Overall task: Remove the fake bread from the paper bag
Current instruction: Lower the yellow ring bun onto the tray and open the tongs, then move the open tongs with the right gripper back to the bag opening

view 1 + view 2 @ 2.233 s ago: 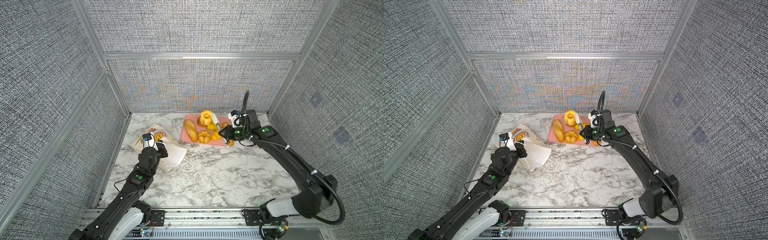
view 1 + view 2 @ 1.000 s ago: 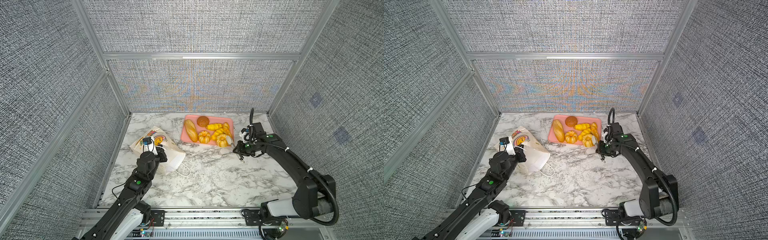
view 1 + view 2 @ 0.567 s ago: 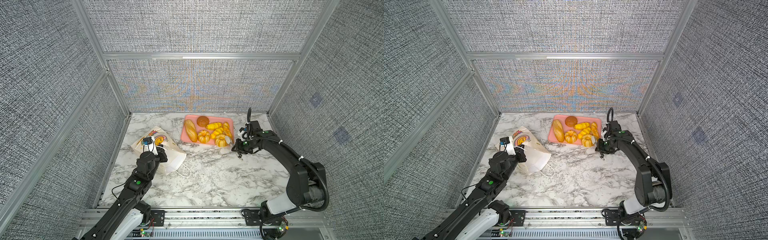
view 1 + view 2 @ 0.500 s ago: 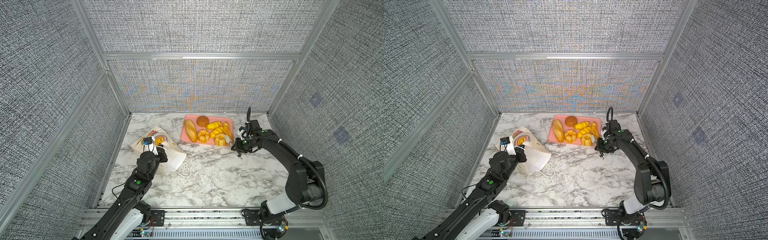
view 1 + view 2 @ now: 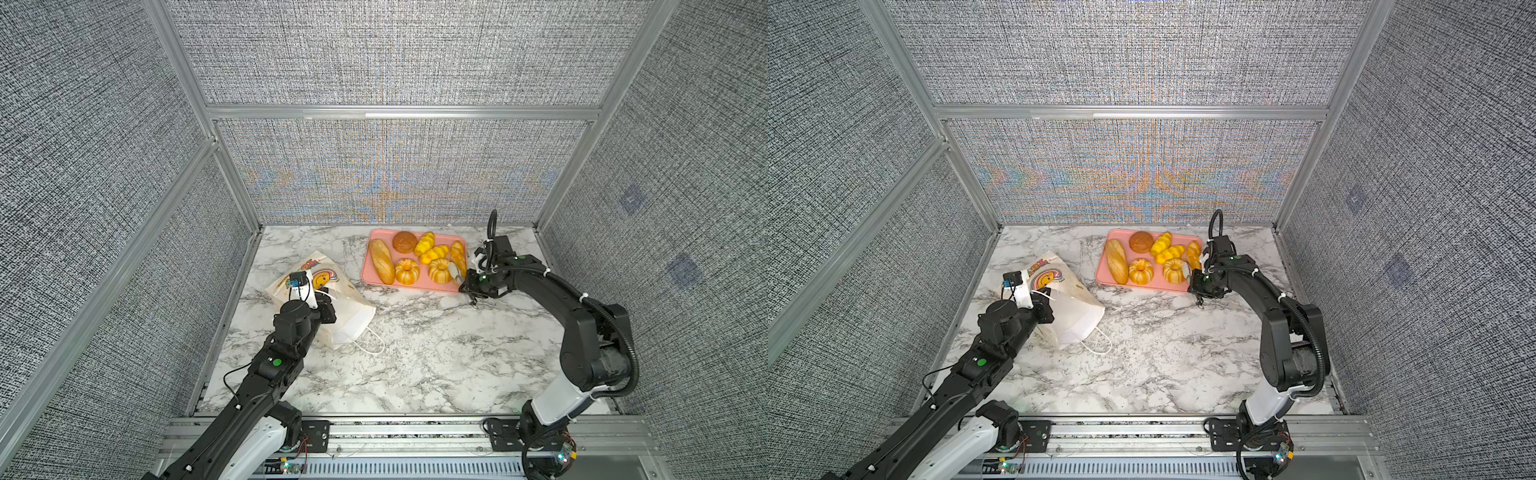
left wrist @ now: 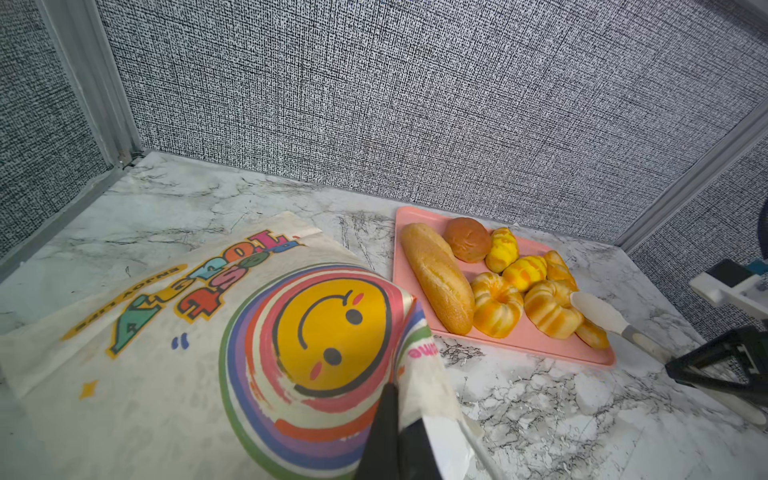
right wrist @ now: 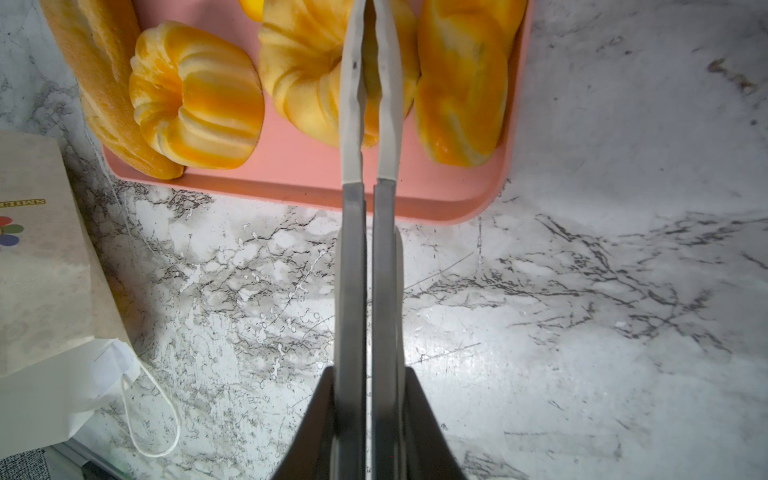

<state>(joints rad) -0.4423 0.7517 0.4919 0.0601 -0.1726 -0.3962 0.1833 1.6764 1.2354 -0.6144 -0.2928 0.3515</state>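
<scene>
My left gripper (image 6: 399, 411) pinches the paper bag (image 6: 208, 374) by an edge, while my right gripper (image 7: 368, 395) clamps tongs (image 7: 353, 270) whose tips hover over fake bread (image 7: 199, 95) on the pink tray (image 7: 291, 174).

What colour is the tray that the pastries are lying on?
Plain salmon pink. The tray shows best in the left wrist view.

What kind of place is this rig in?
Probably a lab robot cell, not a kitchen: grey woven wall panels in aluminium framing, a marble-patterned tabletop, glossy golden toy pastries on a flat pink tray.
</scene>
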